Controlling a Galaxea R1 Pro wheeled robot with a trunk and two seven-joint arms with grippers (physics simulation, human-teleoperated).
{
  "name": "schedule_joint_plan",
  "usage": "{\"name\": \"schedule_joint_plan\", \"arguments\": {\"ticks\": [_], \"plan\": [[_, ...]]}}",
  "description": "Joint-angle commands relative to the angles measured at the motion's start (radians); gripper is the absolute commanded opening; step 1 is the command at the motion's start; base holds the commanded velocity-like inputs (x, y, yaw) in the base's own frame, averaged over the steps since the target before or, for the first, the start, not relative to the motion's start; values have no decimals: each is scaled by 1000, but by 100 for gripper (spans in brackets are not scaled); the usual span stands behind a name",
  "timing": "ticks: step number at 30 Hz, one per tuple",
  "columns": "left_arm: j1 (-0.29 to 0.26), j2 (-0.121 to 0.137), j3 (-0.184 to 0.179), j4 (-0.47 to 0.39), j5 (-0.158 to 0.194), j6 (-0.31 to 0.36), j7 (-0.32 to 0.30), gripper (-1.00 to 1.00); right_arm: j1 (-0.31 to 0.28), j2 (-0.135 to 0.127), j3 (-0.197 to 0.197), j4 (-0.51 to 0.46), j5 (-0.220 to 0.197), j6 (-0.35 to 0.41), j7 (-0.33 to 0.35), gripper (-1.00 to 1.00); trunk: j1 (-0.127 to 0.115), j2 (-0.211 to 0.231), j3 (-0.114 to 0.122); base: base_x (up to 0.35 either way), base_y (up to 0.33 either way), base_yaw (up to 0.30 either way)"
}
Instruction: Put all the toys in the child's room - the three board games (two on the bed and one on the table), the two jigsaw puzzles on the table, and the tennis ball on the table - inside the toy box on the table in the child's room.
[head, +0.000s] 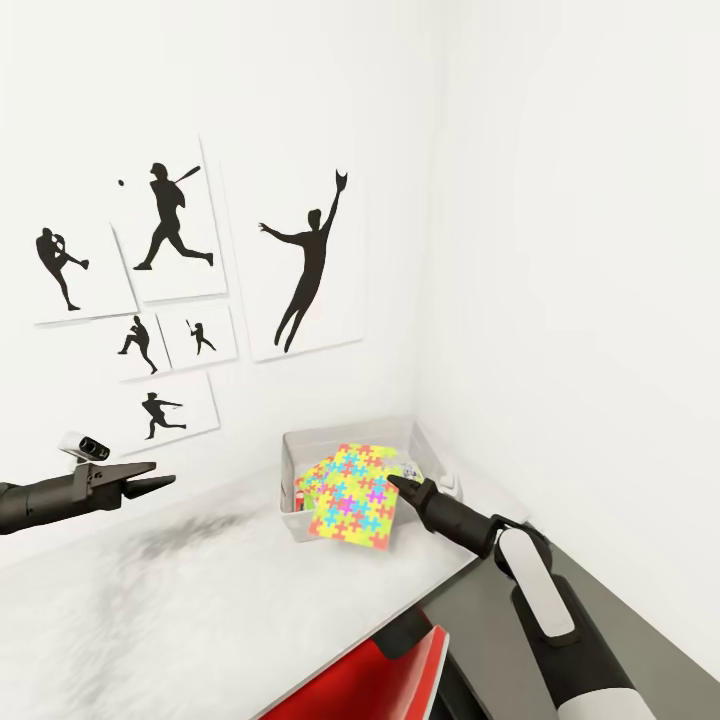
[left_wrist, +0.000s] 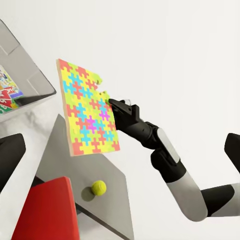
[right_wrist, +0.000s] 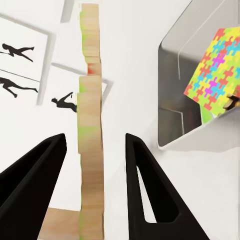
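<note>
Had the right gripper at the edge of a jigsaw puzzle, one finger on each side. Showed small gaps there, so could not tell if squeezed tight. Hung tilted over the front wall of the toy box, second puzzle inside. Held the left gripper wide apart, far off. Best to move over the middle, go lower, then let go.

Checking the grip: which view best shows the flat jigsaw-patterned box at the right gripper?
Left wrist view: jigsaw-patterned box shows its full face, right gripper at its edge. Head view overlaps it with the bin; right wrist view shows only its edge.
</note>
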Motion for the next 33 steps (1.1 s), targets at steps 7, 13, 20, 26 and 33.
{"name": "schedule_joint_plan", "arguments": {"ticks": [7, 13, 20, 26, 33], "plan": [[-1, -2, -2, 0, 1, 11, -4, 100, -38, 15, -8, 23, -7, 5, -89, -100, 1, -2, -2, 0, 0, 0], [-1, -3, -2, 0, 1, 11, -4, 100, -202, 41, -15, 70, -24, 6, -242, -100, 1, -2, -2, 0, 0, 0], [-1, -3, 0, 1, 0, 11, -4, 100, -363, 73, -17, 194, -51, -4, -363, -100, 1, -2, -2, 0, 0, 0], [-1, -3, 2, 1, -1, 11, -4, 100, -405, 86, -14, 276, -49, -103, -383, -100, 1, -2, -2, 0, 0, 0], [-1, -3, 0, 1, 1, 11, -4, 100, -411, 87, -11, 304, -46, -134, -385, -100, 1, -2, -2, 0, 0, 0]]}}
